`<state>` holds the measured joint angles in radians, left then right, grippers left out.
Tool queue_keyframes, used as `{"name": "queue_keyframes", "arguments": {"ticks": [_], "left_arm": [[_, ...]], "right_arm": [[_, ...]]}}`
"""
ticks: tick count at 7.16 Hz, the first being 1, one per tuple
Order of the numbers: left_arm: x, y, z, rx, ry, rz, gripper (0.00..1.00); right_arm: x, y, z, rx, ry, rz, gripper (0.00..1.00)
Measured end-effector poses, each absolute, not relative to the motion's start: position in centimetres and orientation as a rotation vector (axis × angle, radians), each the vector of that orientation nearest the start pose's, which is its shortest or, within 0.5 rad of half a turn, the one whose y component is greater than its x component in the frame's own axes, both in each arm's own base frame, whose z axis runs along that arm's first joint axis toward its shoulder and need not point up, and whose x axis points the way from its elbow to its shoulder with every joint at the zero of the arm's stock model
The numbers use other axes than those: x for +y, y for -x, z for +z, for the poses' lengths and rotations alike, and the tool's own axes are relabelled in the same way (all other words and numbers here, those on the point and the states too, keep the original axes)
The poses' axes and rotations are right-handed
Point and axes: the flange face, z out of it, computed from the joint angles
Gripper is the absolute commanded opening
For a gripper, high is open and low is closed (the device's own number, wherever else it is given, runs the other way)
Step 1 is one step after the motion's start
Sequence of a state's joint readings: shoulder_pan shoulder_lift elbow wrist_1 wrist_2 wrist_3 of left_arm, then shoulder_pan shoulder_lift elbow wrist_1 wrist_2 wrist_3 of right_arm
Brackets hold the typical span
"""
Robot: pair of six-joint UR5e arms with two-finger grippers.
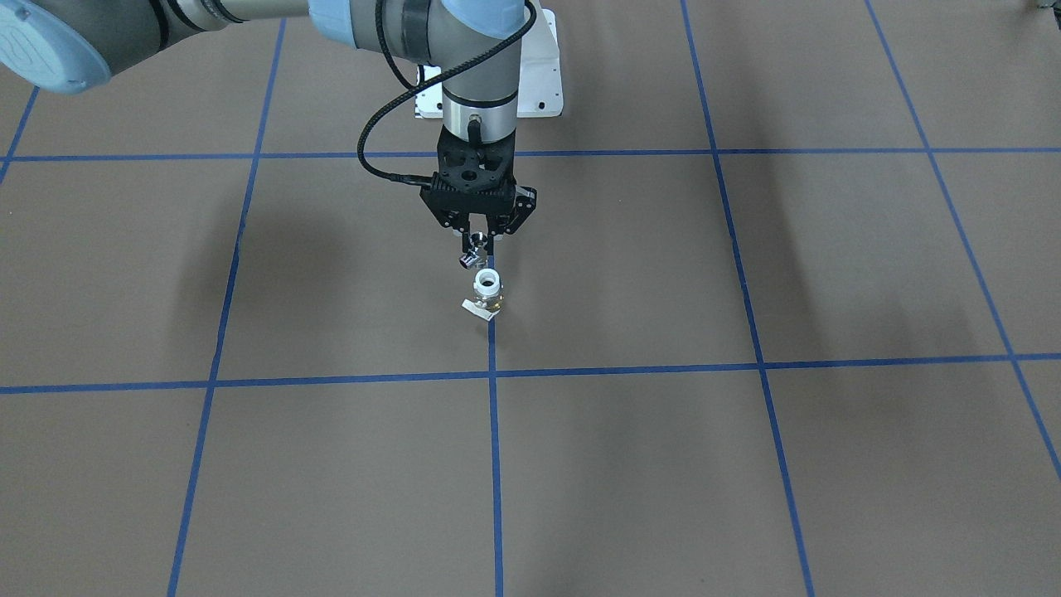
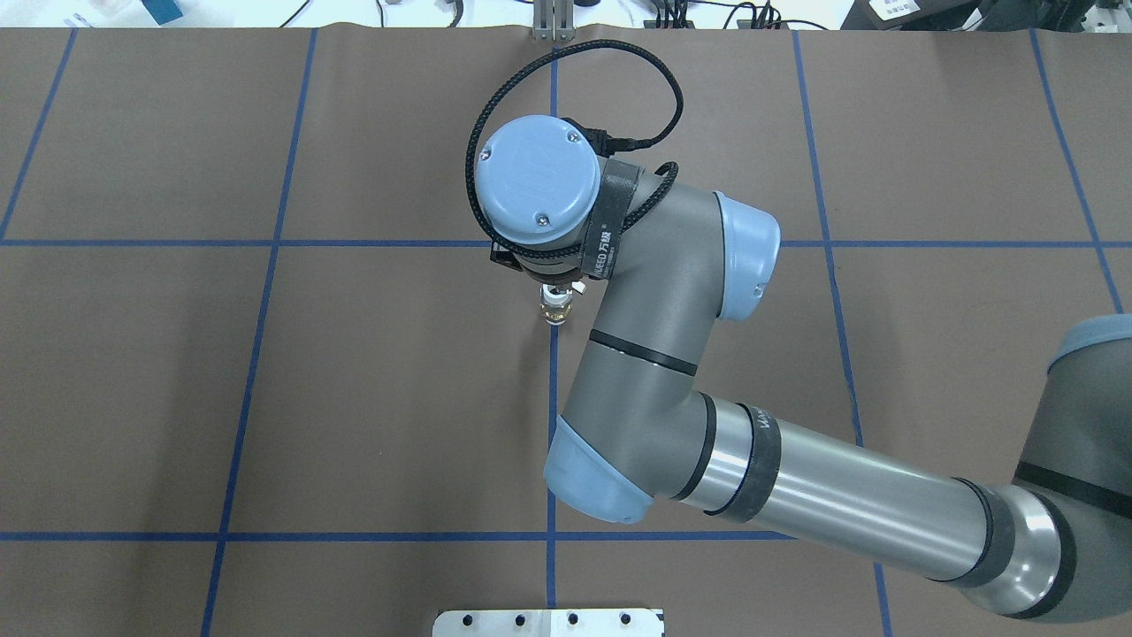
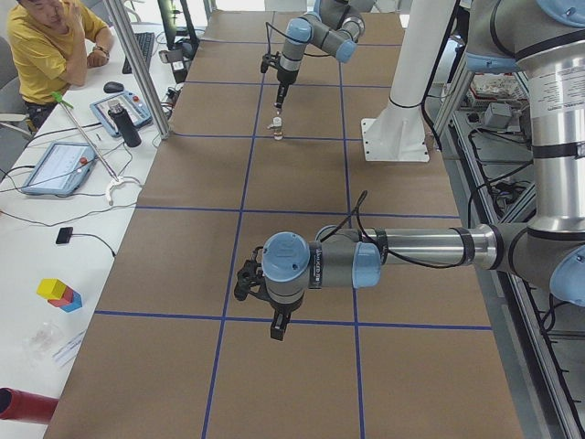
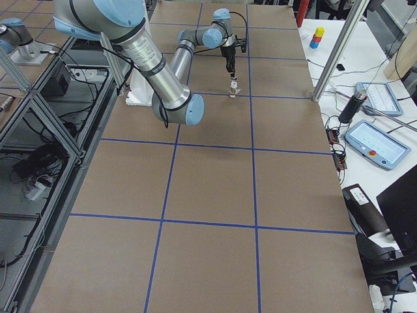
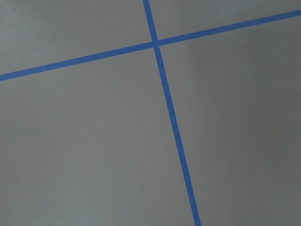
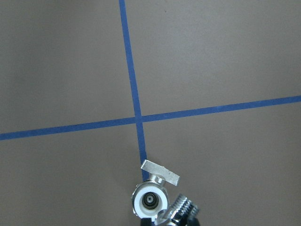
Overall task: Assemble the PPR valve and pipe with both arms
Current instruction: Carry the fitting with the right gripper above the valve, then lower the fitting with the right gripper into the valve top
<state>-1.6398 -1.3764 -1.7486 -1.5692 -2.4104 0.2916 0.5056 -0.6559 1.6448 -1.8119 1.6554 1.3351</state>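
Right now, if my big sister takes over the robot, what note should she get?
The right pincer is shut on the pipe, holding it just above the PPR valve.
The left pincer hangs far along the mat, near neither part; open or shut, I cannot tell.
The PPR valve stands on the mat, white collar up, ungripped.
Done: pipe lifted.
Left: join pipe and valve, which look apart.

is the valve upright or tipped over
Upright: the valve stands on the table, its white collar opening facing up, just below the pipe.
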Motion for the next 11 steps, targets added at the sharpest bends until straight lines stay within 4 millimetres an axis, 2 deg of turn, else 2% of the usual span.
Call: {"name": "queue_keyframes", "arguments": {"ticks": [4, 7, 11], "left_arm": [[-40.3, 8.7, 65.6, 0.83, -0.131, 0.201, 1.0], [-40.2, 8.7, 65.7, 0.831, -0.129, 0.2, 1.0], [-40.3, 8.7, 65.6, 0.831, -0.131, 0.2, 1.0]], "right_arm": [[-45.0, 55.6, 10.1, -0.71, -0.198, 0.208, 0.0], [-45.6, 56.5, 8.6, -0.71, -0.202, 0.202, 0.0], [-46.4, 57.1, 9.8, -0.672, -0.216, 0.176, 0.0]]}}
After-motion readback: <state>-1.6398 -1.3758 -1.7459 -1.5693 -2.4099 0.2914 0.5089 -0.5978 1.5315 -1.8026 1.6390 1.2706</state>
